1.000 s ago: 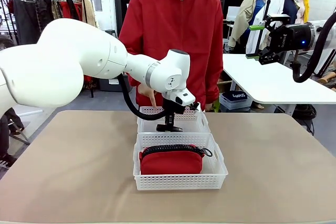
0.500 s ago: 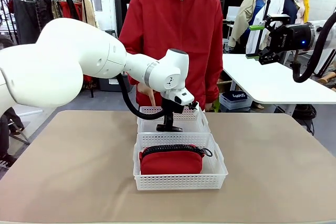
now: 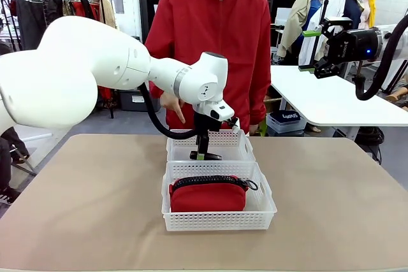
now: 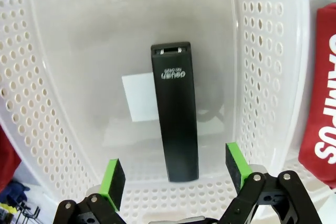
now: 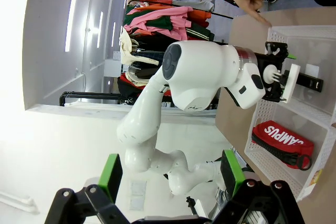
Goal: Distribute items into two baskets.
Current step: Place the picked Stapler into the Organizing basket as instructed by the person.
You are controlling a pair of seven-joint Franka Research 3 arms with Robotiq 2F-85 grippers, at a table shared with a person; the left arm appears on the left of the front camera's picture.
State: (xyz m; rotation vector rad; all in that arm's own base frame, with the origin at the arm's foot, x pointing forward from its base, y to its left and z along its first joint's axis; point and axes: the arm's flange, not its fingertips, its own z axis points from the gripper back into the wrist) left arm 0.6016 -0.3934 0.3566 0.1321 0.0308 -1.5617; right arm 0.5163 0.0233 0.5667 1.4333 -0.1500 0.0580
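Note:
A black stapler point(image 4: 176, 124) lies flat on the floor of the far white basket point(image 4: 262, 51), partly over a white label point(image 4: 139, 98). My left gripper point(image 4: 176, 174) hangs open just above the stapler's near end, its green pads point(image 4: 113, 182) clear of it on both sides. From the front, the left gripper point(image 3: 203, 146) hovers over the far basket point(image 3: 239, 151) and the stapler point(image 3: 210, 156). A red pouch point(image 3: 207, 197) with a black zipper fills the near basket point(image 3: 220, 221). My right gripper point(image 3: 313, 49) stays raised at the far right, open point(image 5: 170, 174) and holding nothing.
A person in a red jacket stands behind the table, one hand point(image 3: 172, 103) hanging just beyond the far basket. The tan tabletop point(image 3: 83, 208) lies bare on both sides of the baskets. A second white table point(image 3: 331, 100) stands at the back right.
My left gripper has opened and let go of the stapler, which now rests in the far basket. The gripper has lifted slightly. The right arm has not moved.

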